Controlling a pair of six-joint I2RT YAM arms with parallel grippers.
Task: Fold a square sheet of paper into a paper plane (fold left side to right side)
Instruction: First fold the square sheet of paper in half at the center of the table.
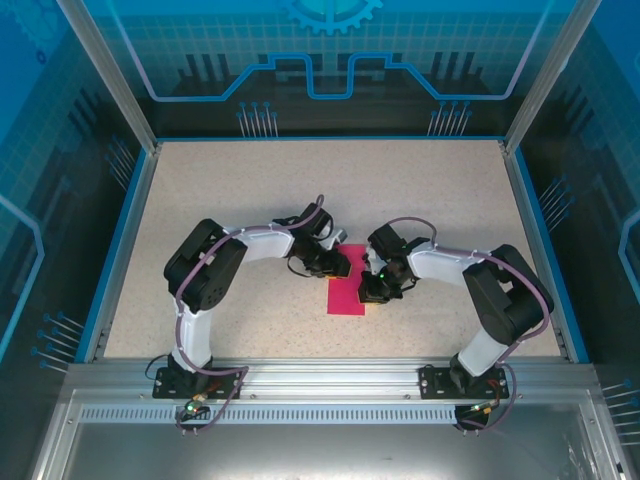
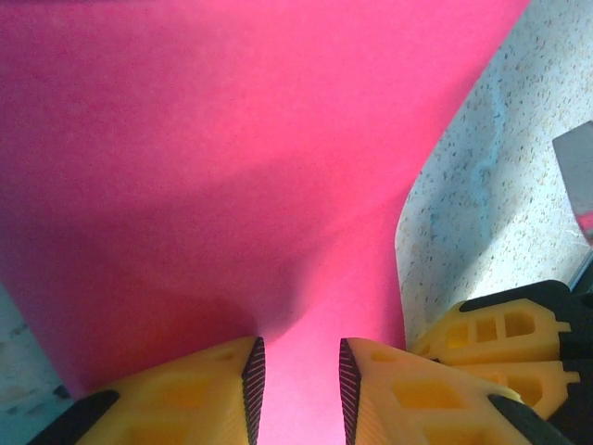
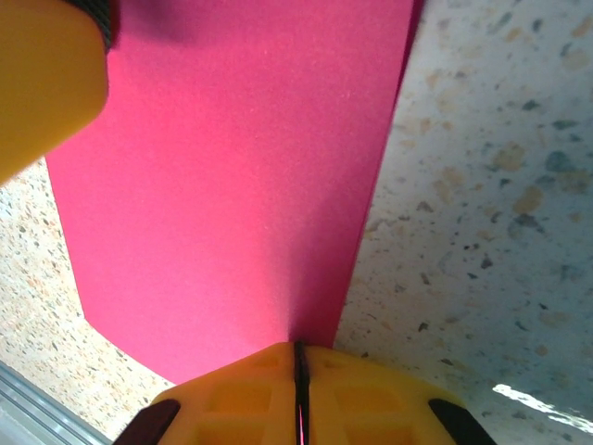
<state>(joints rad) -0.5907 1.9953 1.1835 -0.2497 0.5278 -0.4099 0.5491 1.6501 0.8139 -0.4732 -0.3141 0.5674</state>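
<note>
Working a thin magenta-pink square sheet of paper near the middle of the speckled beige surface, between the two arms. At the right gripper: clenched on one edge of the sheet, with a pink sliver pinched between the jaws. At the left gripper: jaws parted over the sheet, grasping nothing, with the paper bowing upward alongside. Judged light, limp and easily creased or torn. Best taken at an edge or corner with a gentle pinch, never mid-sheet. Likely to slide unless pinned.

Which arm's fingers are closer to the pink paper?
Right. The right fingers pinch an edge of the pink paper. The left fingers stand open close over it, not clamping.
</note>
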